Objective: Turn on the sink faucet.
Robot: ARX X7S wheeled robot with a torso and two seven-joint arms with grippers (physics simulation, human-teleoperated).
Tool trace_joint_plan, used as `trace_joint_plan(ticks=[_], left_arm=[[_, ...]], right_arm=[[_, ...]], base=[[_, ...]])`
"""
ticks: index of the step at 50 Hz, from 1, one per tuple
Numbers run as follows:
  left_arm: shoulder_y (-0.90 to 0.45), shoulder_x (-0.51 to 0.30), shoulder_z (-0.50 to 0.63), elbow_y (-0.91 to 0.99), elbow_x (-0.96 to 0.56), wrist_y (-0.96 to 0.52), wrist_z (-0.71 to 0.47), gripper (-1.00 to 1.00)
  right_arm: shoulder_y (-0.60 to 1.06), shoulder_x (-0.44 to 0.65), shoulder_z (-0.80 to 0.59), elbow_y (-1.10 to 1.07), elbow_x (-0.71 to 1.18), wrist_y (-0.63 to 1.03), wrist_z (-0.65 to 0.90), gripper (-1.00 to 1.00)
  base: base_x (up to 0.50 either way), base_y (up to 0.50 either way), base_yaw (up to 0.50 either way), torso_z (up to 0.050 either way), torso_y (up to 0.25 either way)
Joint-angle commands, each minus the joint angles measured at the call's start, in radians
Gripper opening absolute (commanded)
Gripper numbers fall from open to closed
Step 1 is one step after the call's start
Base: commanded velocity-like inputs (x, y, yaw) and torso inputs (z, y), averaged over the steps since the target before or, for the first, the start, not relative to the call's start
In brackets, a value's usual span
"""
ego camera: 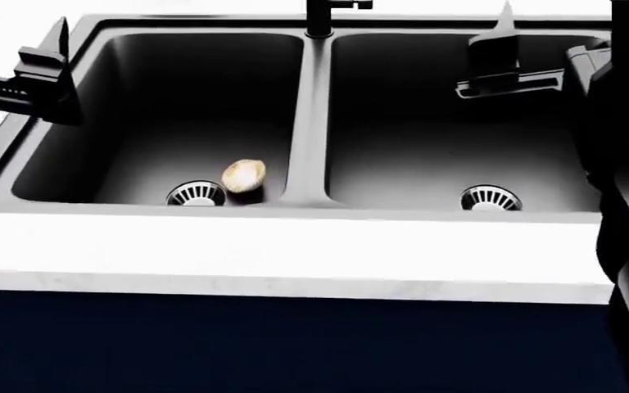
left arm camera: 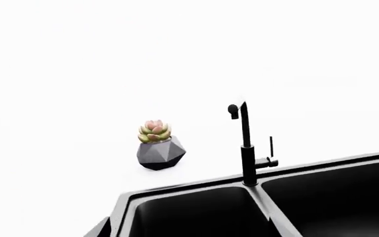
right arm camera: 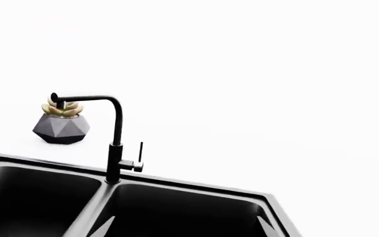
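The sink faucet (left arm camera: 246, 148) is a slim black upright post with a curved spout and a short side lever (left arm camera: 269, 157). It stands behind the divider of the dark double-basin sink (ego camera: 310, 123). Only its base (ego camera: 318, 18) shows in the head view. It also shows in the right wrist view (right arm camera: 115, 148). My left gripper (ego camera: 42, 65) hovers at the sink's left rim, open and empty, its jaws at the frame edge in its wrist view (left arm camera: 189, 233). My right gripper (ego camera: 539, 49) is open and empty over the right basin, fingertips (right arm camera: 107, 224) wide apart, well short of the faucet.
A tan rounded object (ego camera: 243, 174) lies in the left basin beside its drain (ego camera: 196, 194). The right basin has its own drain (ego camera: 490, 197). A succulent in a grey faceted pot (left arm camera: 160, 147) stands on the white counter behind the sink, left of the faucet. The white counter front edge (ego camera: 292, 254) runs below.
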Motion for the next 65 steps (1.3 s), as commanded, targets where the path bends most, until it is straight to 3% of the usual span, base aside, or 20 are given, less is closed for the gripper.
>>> trace_joint_plan(ticks=[1, 7, 16, 36, 65], left_arm=[[-0.148, -0.033, 0.054, -0.144, 0.021, 0.003, 0.08, 1.0], [-0.263, -0.034, 0.082, -0.207, 0.034, -0.018, 0.108, 1.0], [-0.436, -0.007, 0.138, -0.371, 0.077, 0.009, 0.151, 1.0], [-0.54, 0.003, 0.159, -0.551, 0.116, 0.08, 0.171, 1.0], [-0.551, 0.024, 0.174, -0.65, 0.126, 0.077, 0.161, 1.0]], right_arm=[[0.105, 0.015, 0.0, 0.124, 0.005, -0.011, -0.042, 1.0], [0.207, 0.023, -0.044, 0.181, -0.001, 0.03, -0.072, 1.0], [0.464, -0.022, -0.17, 0.443, -0.07, -0.024, -0.15, 1.0], [0.785, -0.137, -0.301, 0.926, -0.174, -0.238, -0.26, 1.0], [0.682, -0.106, -0.276, 0.8, -0.131, -0.177, -0.254, 1.0]], base=[[0.0, 0.0, 0.0, 0.009, -0.145], [0.0, 0.0, 0.0, 0.009, -0.145], [0.0, 0.0, 0.0, 0.01, -0.145], [0.0, 0.0, 0.0, 0.01, -0.145], [0.08, 0.0, 0.0, 0.001, -0.011]])
